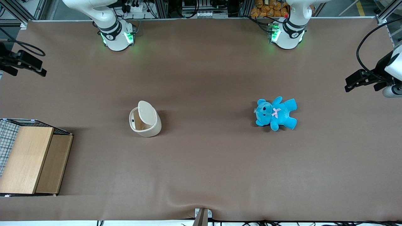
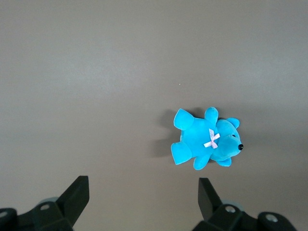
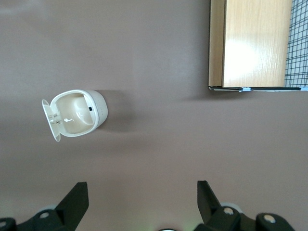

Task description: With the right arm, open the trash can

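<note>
Wide-spread, the claw (image 3: 139, 202) hung empty, well apart from the trash can (image 1: 145, 119). Its lid (image 1: 147, 112) already stood raised; any careless return could probably knock it shut or topple it.

**Materials and Surface Finish**

Trash can (image 1: 145, 123): smooth, slightly glossy cream plastic. Wooden box (image 1: 29, 159): pale, matt grained wood. Teddy (image 1: 276, 113): soft blue plush cloth. Table cover (image 1: 201, 163): matt brown sheet. Gripper (image 3: 139, 202), held well above the table: matt black plastic fingers, spread apart.

Blue teddy (image 2: 204, 140) lying on brown table (image 2: 96, 86), pink bow (image 2: 211, 139) at neck.
</note>
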`<action>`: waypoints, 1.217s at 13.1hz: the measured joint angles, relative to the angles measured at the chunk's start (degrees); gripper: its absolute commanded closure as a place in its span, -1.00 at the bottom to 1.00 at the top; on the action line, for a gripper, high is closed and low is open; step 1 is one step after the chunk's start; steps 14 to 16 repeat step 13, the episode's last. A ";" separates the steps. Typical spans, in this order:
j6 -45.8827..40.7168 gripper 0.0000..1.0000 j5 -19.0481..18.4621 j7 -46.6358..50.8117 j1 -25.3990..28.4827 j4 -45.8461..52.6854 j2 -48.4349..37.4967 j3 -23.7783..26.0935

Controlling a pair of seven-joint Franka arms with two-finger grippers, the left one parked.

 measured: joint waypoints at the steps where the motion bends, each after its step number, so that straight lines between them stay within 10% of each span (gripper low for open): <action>1: 0.02 -1.00 0.00 0.00 -0.01 -0.37 -0.45 0.05; 16: 1.01 -1.00 -0.55 -0.13 -0.07 -6.07 -4.93 0.01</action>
